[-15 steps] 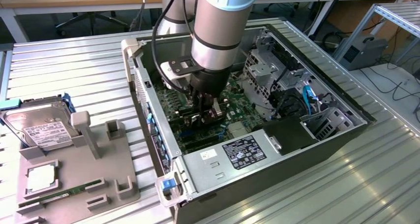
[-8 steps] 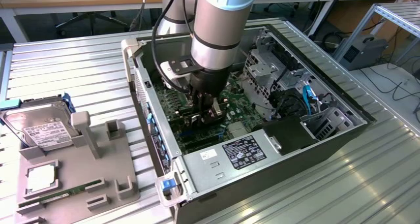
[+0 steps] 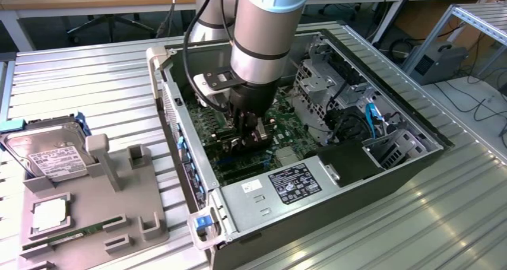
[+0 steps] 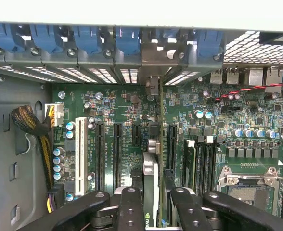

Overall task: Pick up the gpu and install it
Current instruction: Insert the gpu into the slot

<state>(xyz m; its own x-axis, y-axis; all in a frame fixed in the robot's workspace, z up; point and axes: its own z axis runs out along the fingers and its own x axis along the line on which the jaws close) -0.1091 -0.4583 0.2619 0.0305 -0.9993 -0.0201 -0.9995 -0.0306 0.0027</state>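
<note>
Grey moulded plastic makes up the parts holder at the exterior view's left, where we see the boxy silver hard drive standing in its cradle and a narrow green memory stick lying in its groove; the slot that would suit a card looks vacant, which fits with the work now being inside the computer case. Moving right, we find the claw lowered deep into the open case over the green motherboard, closed on the gpu, which stands on edge between the black fingers, its bracket end pointing toward the rear slot openings under the blue retainer clips. To seat it well, we judge that the card's edge must stay parallel with the black expansion slot just beside it and come down straight, with the bracket tongue sliding into the open gap in the rear panel rather than catching on the metal lip; any tilt along the card's length risks jamming one end first. Pressure should be even and modest. Further right lie the processor socket and the drive cage, both close enough to warrant care. The case rests on a ribbed metal tabletop, and beyond it at the exterior view's right we see cables on the floor and an aluminium frame.
</note>
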